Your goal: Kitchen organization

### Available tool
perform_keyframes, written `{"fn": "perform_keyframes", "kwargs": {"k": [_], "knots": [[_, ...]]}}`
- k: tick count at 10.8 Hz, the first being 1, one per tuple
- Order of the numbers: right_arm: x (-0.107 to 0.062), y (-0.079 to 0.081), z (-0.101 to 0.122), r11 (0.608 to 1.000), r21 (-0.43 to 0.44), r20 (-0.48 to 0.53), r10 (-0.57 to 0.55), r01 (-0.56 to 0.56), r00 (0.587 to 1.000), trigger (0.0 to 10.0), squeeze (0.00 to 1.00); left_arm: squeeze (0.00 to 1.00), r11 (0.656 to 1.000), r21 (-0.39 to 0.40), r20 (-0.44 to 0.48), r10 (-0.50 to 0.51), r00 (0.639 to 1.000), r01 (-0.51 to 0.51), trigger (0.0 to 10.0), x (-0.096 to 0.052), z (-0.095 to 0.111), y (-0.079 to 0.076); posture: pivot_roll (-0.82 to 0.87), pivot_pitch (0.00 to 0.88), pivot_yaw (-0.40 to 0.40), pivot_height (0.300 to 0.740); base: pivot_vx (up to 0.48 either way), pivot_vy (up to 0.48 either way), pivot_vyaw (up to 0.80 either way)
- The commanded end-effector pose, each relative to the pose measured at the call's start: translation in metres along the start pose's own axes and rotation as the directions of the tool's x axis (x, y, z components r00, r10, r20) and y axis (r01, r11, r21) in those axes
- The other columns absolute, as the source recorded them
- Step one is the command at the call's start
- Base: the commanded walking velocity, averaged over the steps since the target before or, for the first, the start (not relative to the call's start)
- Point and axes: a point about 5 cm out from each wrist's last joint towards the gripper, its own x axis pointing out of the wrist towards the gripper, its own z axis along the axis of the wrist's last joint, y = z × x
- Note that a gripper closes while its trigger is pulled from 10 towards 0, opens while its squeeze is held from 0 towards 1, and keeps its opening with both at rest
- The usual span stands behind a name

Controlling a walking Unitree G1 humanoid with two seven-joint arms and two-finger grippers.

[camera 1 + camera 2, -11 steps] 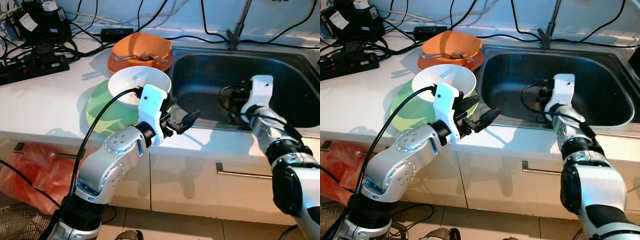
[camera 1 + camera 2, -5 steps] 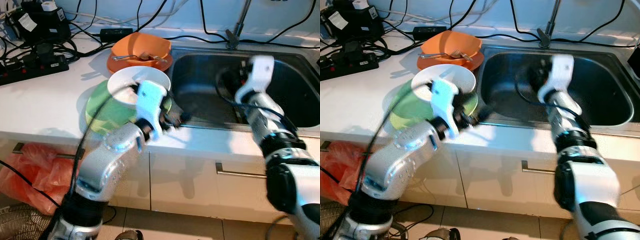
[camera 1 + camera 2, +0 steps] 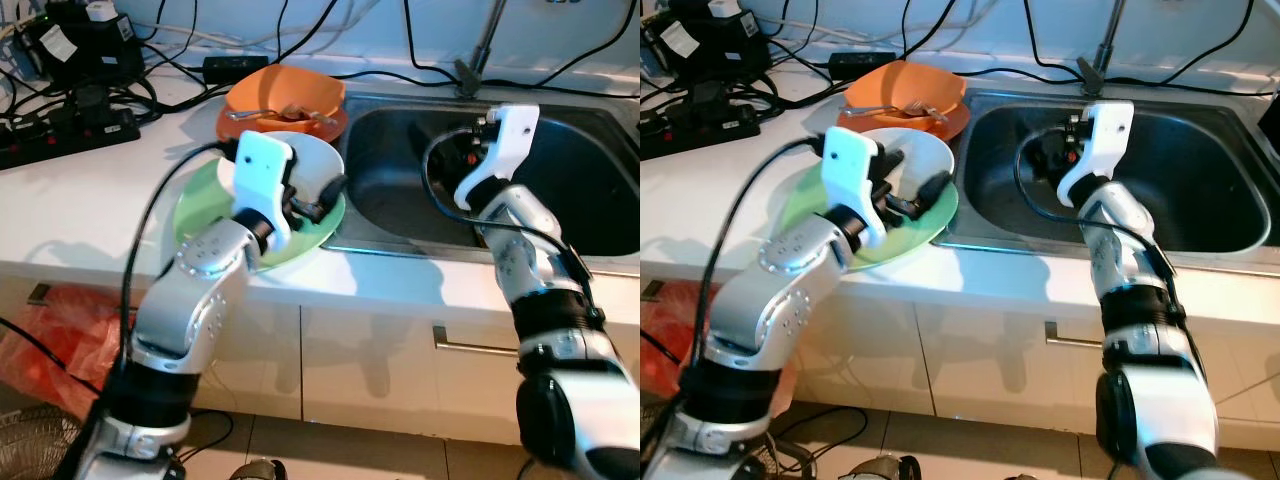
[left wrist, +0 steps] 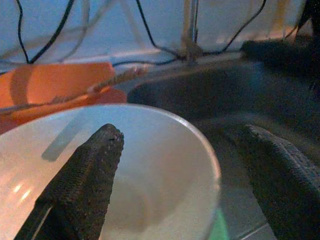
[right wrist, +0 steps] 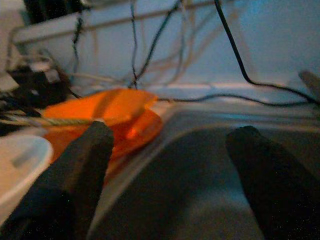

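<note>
Over the white bowl [image 3: 300, 165] stacked on the green plate [image 3: 205, 200] beside the sink [image 3: 590, 190]: left gripper [image 3: 322, 196], fingers spread, straddling the rim. Above the basin: right gripper [image 3: 1060, 150], spread, empty.

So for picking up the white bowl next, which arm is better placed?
Left. The left gripper is open at the white bowl, one finger inside the rim and the other outside. The right gripper is open too, but it hangs over the sink, away from the bowl.
</note>
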Motion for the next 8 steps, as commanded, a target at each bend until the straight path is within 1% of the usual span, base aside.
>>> {"fn": "perform_keyframes", "kwargs": {"k": [1, 2, 3, 4, 5, 6, 8], "knots": [[-0.004, 0.005, 0.007, 0.999, 0.012, 0.010, 0.037, -0.037, 0.999, 10.0, 0.00, 0.00, 0.999, 0.052, -0.047, -0.012, 0.999, 0.014, 10.0, 0.002, -0.001, 0.005, 0.01, 0.097, 0.009, 0.740, 0.000, 0.000, 0.00], [-0.010, 0.010, 0.009, 0.997, 0.001, -0.002, 0.075, -0.075, 0.997, 10.0, 0.00, 0.00, 0.994, 0.089, -0.092, -0.055, 0.994, 0.063, 10.0, 0.003, -0.004, 0.008, 0.01, 0.097, 0.008, 0.740, 0.000, 0.000, 0.00], [-0.013, 0.016, 0.011, 0.992, -0.007, -0.014, 0.124, -0.124, 0.992, 10.0, 0.00, 0.00, 0.979, 0.145, -0.136, -0.126, 0.983, 0.146, 10.0, 0.003, -0.005, 0.008, 0.00, 0.096, 0.010, 0.740, 0.000, 0.000, 0.00], [-0.018, 0.022, 0.014, 0.982, -0.012, -0.035, 0.186, -0.186, 0.982, 10.0, 0.00, 0.00, 0.962, 0.192, -0.176, -0.163, 0.971, 0.196, 10.0, 0.003, -0.005, 0.010, 0.00, 0.094, 0.012, 0.740, 0.000, 0.000, 0.00], [-0.022, 0.028, 0.015, 0.969, -0.015, -0.064, 0.244, -0.245, 0.968, 10.0, 0.00, 0.00, 0.950, 0.219, -0.188, -0.181, 0.965, 0.221, 10.0, 0.004, -0.004, 0.012, 0.00, 0.093, 0.014, 0.740, 0.000, 0.000, 0.00], [-0.029, 0.035, 0.015, 0.947, -0.028, -0.104, 0.315, -0.319, 0.943, 10.0, 0.00, 0.00, 0.938, 0.244, -0.198, -0.201, 0.959, 0.247, 10.0, 0.004, -0.001, 0.014, 0.00, 0.092, 0.014, 0.740, 0.000, 0.000, 0.00], [-0.039, 0.043, 0.017, 0.913, -0.026, -0.153, 0.399, -0.407, 0.904, 10.0, 0.00, 0.00, 0.910, 0.296, -0.252, -0.219, 0.943, 0.290, 10.0, 0.003, -0.002, 0.023, -0.01, 0.091, 0.013, 0.740, 0.000, 0.000, 0.00]]}}
